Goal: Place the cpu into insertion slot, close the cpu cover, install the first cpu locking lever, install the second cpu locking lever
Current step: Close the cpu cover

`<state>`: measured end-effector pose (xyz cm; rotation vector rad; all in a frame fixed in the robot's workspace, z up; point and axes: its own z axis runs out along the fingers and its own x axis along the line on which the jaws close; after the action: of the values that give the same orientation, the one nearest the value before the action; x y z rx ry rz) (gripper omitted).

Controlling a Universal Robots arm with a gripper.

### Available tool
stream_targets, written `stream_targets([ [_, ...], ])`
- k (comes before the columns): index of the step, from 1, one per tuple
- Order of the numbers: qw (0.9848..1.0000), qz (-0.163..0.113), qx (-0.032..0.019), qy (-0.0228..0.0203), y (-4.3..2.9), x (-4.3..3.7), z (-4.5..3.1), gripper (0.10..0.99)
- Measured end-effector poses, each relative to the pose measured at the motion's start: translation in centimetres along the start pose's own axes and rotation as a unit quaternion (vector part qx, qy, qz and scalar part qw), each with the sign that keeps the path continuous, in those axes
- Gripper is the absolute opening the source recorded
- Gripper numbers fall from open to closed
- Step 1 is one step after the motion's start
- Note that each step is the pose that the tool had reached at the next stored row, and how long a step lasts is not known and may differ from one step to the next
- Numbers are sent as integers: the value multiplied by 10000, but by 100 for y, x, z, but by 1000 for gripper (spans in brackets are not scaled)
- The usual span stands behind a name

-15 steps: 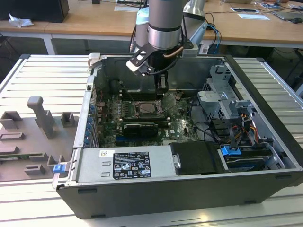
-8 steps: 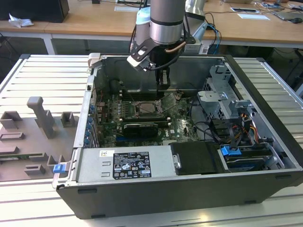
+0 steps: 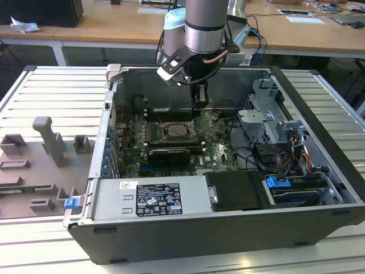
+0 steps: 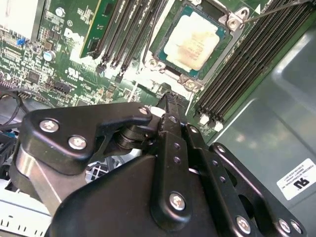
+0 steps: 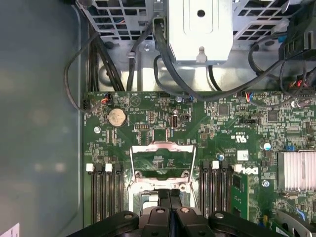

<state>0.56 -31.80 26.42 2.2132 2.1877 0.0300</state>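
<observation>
**Seated, not yet covered**

The cpu (image 4: 195,42) lies in the insertion slot (image 4: 174,64); the cpu cover (image 5: 160,163) tilts up from the slot's edge on the exterior view's right; the claw (image 5: 169,197), pinched shut and empty, hangs just above that cover.

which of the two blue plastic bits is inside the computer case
The blue connector at the exterior view's right; it lies within the case walls. The blue clip sits outside them, beside the grey fixture blocks.
</observation>
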Motion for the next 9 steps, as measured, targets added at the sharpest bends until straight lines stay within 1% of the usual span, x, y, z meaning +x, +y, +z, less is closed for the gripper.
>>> stream_targets([
  [4,10000,0,10,0,76,1,2,106],
  [9,10000,0,41,0,150,2,6,106],
])
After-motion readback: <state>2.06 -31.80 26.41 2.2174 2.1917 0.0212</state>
